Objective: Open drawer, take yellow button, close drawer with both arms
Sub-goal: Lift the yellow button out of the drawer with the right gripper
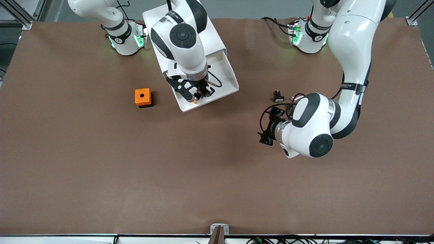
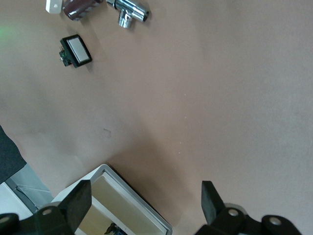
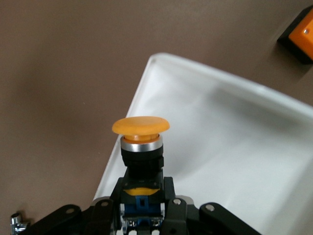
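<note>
Right gripper (image 3: 142,208): fingers clamped on the button (image 3: 141,142), cap pointing away from the wrist, over the open drawer (image 1: 217,73); apparently lifting it clear
Left gripper (image 2: 144,208): jaws wide, empty, over bare table beside the drawer; likely waiting to push it shut

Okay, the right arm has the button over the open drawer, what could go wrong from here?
1. The right gripper pinches only the lower body of the button; it might slip and fall back into the drawer.
2. The drawer is pulled out with the right arm over it, so closing it now could hit that arm.
3. The left gripper, open above the table near the drawer's corner, might clip it moving in.
</note>
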{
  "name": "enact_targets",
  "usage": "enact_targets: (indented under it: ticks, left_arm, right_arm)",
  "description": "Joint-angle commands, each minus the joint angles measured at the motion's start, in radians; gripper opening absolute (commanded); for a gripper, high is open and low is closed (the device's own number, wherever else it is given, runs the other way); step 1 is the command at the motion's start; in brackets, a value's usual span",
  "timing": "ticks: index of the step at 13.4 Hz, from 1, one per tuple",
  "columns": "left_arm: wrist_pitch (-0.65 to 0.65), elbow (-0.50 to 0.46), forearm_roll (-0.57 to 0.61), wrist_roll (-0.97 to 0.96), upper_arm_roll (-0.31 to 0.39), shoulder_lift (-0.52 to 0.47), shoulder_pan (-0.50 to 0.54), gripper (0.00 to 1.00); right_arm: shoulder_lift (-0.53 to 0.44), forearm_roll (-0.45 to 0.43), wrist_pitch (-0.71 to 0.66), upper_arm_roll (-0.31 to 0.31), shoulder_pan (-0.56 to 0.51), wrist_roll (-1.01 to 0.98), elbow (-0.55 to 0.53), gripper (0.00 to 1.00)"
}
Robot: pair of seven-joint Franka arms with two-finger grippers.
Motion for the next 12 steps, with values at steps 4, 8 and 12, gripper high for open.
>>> enact_targets:
  ticks: [4, 8, 12]
  left_arm:
    - [0.106, -0.007, 0.025, 0.129, -0.013, -0.009, -0.039, 0.99]
    - [0.107, -0.004, 0.031, 0.328, -0.005, -0.019, -0.042, 0.99]
    - [0.116, -0.004, 0.084, 0.442, -0.014, -0.065, -0.043, 0.99]
  right_arm:
    - [-0.019, 0.104, -0.276, 0.006, -0.252, -0.381, 0.198, 0.0]
    - [-0.025, 0.095, -0.374, 0.003, -0.437, -0.748, 0.209, 0.0]
    - [-0.015, 0.003, -0.364, 0.003, -0.58, -1.069, 0.201, 0.0]
